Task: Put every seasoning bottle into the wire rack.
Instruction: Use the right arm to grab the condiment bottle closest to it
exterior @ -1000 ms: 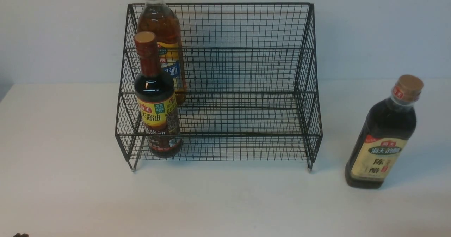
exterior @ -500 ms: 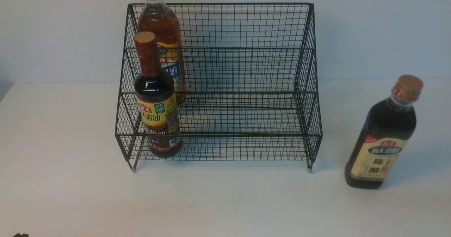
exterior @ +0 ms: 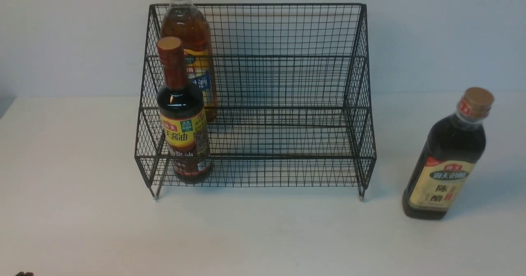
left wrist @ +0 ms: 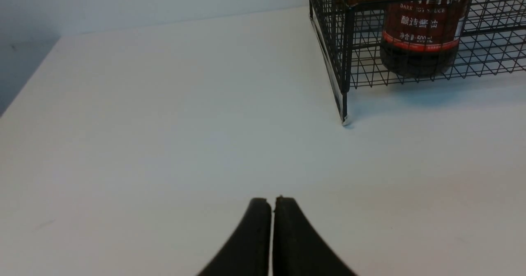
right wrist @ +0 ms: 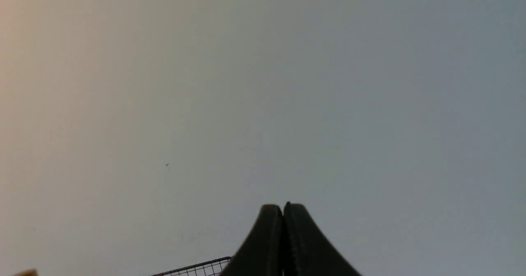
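The black wire rack (exterior: 287, 83) stands at the middle back of the white table. On its upper tier at the left is the amber seasoning bottle (exterior: 189, 33). In front of it, on the lower tier, stands the dark red-necked bottle (exterior: 181, 116), whose base (left wrist: 419, 50) also shows in the left wrist view. The dark squarish bottle (exterior: 448, 161) stands upright on the table, right of the rack. My left gripper (left wrist: 272, 200) is shut and empty, low over the table, well in front of the rack and to its left. My right gripper (right wrist: 282, 206) is shut and empty, facing the wall.
The white table (exterior: 82, 206) runs back to a pale wall (exterior: 452, 29). A top edge of the rack (right wrist: 193, 267) shows in the right wrist view. A small dark tip (exterior: 24, 274) shows at the bottom left corner of the front view.
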`<state>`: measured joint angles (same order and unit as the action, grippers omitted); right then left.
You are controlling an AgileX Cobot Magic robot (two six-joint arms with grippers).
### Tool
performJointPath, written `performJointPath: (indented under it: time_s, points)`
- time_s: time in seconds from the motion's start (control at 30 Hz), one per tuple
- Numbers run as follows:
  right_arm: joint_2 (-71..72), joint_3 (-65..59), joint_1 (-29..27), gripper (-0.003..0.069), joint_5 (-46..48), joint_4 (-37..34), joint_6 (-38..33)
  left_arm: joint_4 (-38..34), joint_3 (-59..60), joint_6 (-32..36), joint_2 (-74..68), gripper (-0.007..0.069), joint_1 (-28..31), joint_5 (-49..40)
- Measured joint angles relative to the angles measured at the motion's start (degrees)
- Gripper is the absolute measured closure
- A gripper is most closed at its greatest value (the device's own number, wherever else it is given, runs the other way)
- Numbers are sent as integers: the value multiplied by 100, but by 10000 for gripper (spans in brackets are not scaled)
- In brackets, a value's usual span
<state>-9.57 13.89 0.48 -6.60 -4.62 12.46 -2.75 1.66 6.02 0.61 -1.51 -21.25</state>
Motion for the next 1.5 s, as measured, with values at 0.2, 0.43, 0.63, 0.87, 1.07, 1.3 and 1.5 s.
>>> performJointPath:
  time_s: [0.2,0.43,0.63,0.87,1.07,1.3,1.5]
  points:
    - [-1889,512,6,671,-128,462,103,0,0,0,0,629,0,0]
    - [-3654,512,21,599,-1450,840,340,0,0,0,0,629,0,0]
    - [-4389,605,28,382,-2048,1384,1027,0,0,0,0,629,0,0]
    - [-5145,1010,66,134,-2553,2033,1296,0,0,0,0,629,0,0]
    - [-5853,1329,486,99,-2578,2068,1096,0,0,0,0,629,0,0]
    - [-6546,1379,580,97,-2572,1855,331,0,0,0,0,629,0,0]
    - [-6759,1379,580,174,-2572,1666,289,0,0,0,0,629,0,0]
